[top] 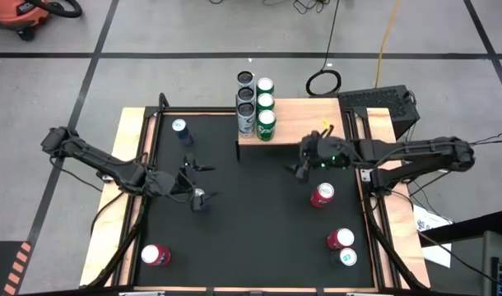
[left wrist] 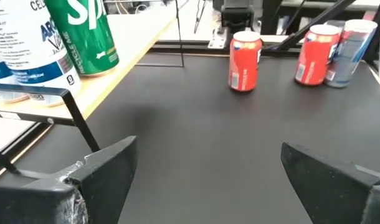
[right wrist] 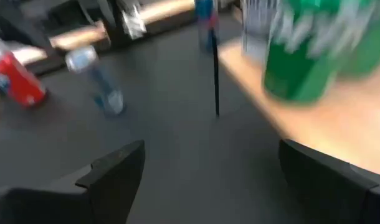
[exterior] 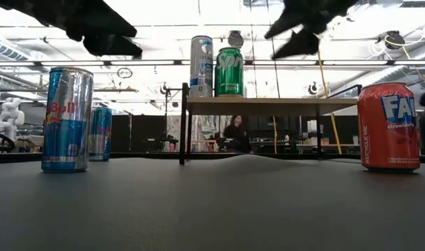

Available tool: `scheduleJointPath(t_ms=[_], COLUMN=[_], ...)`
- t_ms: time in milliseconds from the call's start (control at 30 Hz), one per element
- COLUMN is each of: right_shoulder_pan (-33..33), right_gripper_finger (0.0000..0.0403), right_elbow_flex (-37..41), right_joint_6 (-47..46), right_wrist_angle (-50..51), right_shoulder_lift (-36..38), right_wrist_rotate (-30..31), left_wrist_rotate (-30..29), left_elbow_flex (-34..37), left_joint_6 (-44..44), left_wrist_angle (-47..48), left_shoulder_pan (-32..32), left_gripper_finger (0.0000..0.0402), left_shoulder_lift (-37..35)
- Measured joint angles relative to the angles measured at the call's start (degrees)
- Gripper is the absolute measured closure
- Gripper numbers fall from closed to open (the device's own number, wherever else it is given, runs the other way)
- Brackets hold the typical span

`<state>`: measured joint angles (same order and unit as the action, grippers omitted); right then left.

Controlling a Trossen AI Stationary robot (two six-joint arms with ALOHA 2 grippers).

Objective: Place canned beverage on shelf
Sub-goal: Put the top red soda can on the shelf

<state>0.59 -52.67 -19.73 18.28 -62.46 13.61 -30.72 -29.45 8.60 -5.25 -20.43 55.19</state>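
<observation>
We judge the current step to be the interval between placements: the shelf [top: 300, 123] at the far edge of the table [top: 259, 238] already carries two rows of cans at its left end, three green Sprite cans [top: 265, 105] beside three silver cans [top: 246, 100], while the rest of its plank is bare.

The right gripper [top: 299, 164] hangs just in front of the shelf with its fingers spread wide and nothing between them; its wrist view shows the green cans close ahead. The left gripper [top: 191, 174] hovers over the left centre of the table, also wide open and empty.

Cans not yet shelved:
- a red Fanta can [top: 322, 195] standing just in front of the right gripper;
- a red can [top: 341, 239] and a silver-blue can [top: 348, 257] touching or nearly so at the front right;
- a red can [top: 155, 256] at the front left;
- a Red Bull can [top: 179, 128] at the far left, and a second slim can [top: 200, 197] just beside the left gripper.

The next move, in our judgement, calls for the right gripper to descend over the red Fanta can and close on its body.

The centre of the table is open. Approach the shelf from the front; its right portion offers free room, but the standing rows must not be struck.
</observation>
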Motion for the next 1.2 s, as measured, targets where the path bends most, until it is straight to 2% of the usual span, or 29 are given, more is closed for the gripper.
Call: scheduleJointPath(t_ms=[200,333,533,733,900,1200], right_shoulder_pan=[-4.8,-7.5,-10.4,-12.3,-13.2,-13.2], right_gripper_finger=[0.0049,0.0049,0.0049,0.0049,0.0049,0.0049], right_elbow_flex=[0.0,-0.5,-3.1,-3.7,-3.7,-1.7], right_joint_6=[-12.5,-17.7,-18.8,-18.0,-18.0,-15.4], right_wrist_angle=[15.4,25.9,40.0,51.8,52.9,45.2], right_shoulder_lift=[0.0,0.0,0.0,0.0,0.0,-0.1], right_wrist_rotate=[-0.2,-1.9,-6.3,-9.5,-12.2,-10.0], left_wrist_rotate=[-2.0,-2.5,-2.4,-2.2,-2.1,-1.3], left_elbow_flex=[0.0,0.0,0.0,0.0,0.0,0.0], left_joint_6=[-0.1,-1.5,-3.2,-3.5,-3.1,-3.0], left_wrist_angle=[-2.7,-6.5,-13.9,-17.1,-17.1,-16.9], left_shoulder_pan=[1.1,2.6,4.8,6.3,6.9,6.9], left_gripper_finger=[0.0008,0.0008,0.0008,0.0008,0.0008,0.0008], left_shoulder_lift=[2.0,4.8,10.3,14.1,15.8,16.5])
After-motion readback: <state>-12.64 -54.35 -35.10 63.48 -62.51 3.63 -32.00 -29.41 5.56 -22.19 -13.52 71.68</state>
